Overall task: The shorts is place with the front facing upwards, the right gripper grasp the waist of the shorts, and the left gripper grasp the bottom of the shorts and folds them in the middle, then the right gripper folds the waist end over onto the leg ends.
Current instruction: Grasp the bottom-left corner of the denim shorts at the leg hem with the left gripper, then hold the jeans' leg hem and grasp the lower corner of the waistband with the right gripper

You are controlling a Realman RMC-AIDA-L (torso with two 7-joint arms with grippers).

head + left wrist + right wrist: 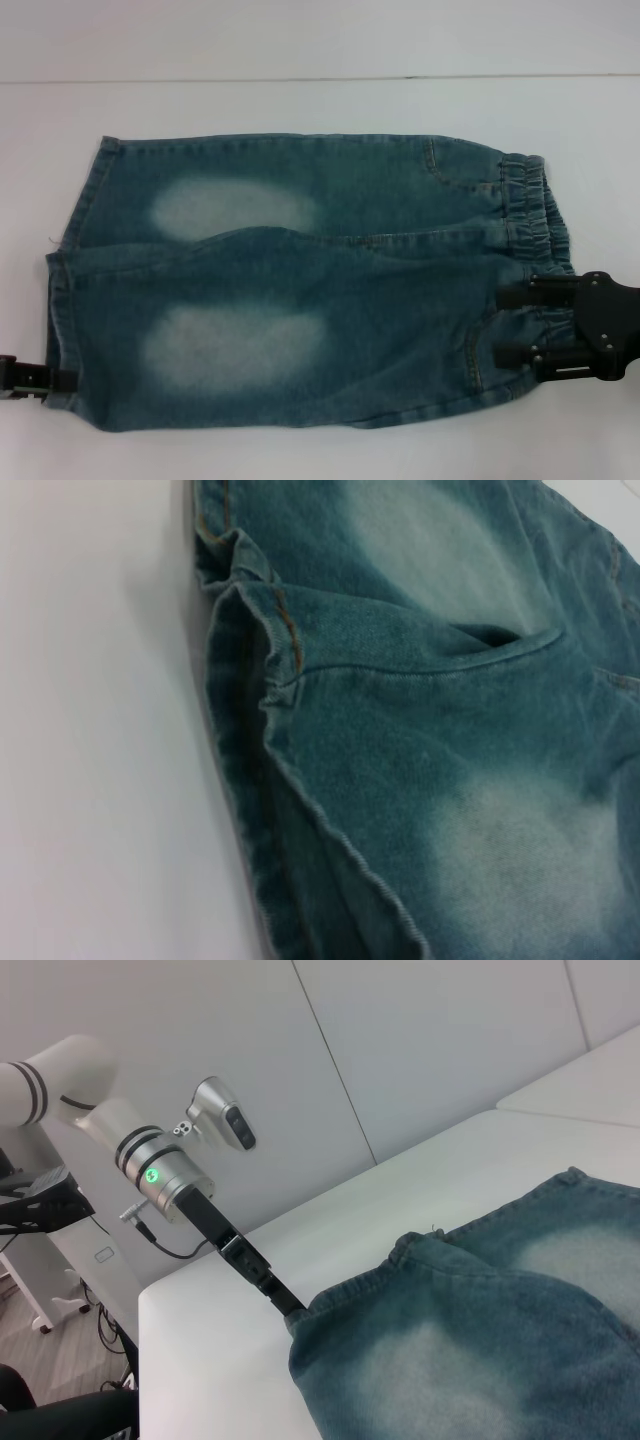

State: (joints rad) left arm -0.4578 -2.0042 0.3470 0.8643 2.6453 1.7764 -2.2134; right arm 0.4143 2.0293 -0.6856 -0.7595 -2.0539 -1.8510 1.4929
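The blue-green denim shorts [300,290] lie flat, front up, with pale oval patches on both legs. The puckered waist [535,205] is at the right and the bottom of the shorts, the flat leg ends [60,300], at the left. My right gripper [510,323] is open over the near part of the waist, with ruffled band between its prongs. My left gripper [62,380] touches the near leg's hem corner. The right wrist view shows that left gripper [292,1310] meeting the corner of the shorts [480,1340]. The left wrist view shows the hem [250,780] close up.
The shorts rest on a white table [300,100], with bare surface beyond them and a narrow strip in front. Its back edge runs across the top of the head view. The right wrist view shows white wall panels [450,1050] behind the table.
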